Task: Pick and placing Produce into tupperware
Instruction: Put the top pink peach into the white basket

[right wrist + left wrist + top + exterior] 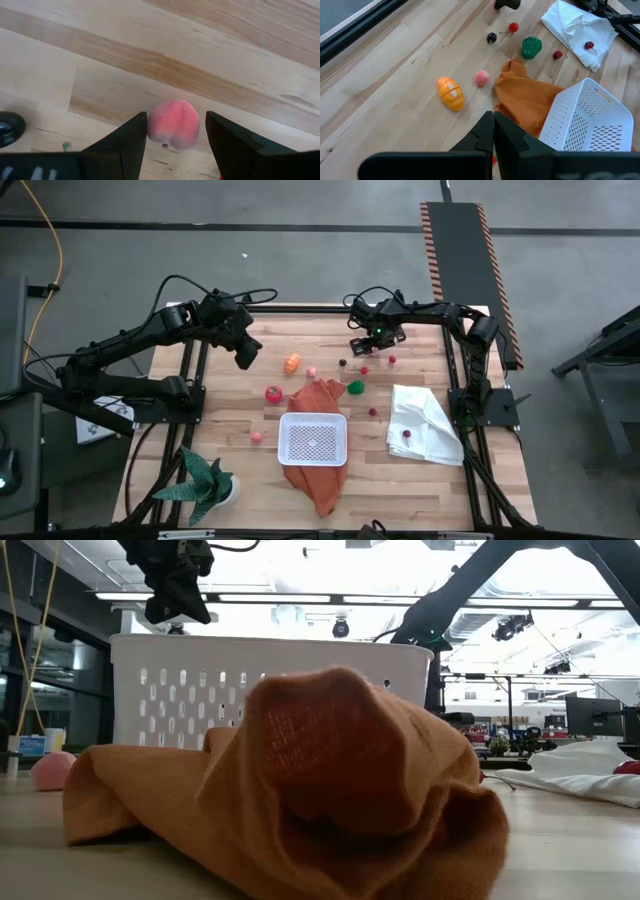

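Wooden table (240, 480), right gripper (175, 132) spread around pink peach (173, 124); left gripper (493, 131) clenched, empty

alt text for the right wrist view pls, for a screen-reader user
Right gripper hangs open just above the wooden table, its two dark jaws on either side of a small pink-red peach that lies on the wood. A dark round piece of produce shows at the picture's edge.
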Tool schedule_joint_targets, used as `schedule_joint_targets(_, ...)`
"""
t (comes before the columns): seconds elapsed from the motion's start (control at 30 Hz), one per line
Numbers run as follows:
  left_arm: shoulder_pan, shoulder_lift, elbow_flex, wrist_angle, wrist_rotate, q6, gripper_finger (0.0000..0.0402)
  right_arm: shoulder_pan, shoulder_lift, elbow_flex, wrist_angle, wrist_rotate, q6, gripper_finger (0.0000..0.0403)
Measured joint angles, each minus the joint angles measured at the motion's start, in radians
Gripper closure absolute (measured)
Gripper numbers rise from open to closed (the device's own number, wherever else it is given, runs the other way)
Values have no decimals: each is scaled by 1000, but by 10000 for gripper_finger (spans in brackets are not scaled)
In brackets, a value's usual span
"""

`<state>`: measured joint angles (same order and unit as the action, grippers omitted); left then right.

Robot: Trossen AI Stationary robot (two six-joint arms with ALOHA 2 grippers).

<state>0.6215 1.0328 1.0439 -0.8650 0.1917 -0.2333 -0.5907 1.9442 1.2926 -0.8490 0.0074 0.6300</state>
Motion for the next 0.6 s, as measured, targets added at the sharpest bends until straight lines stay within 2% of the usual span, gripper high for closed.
schedule_joint_targets(0.6, 0, 0, 0, -2, 0, 0, 401, 0, 0, 0, 0, -14, -1, 249)
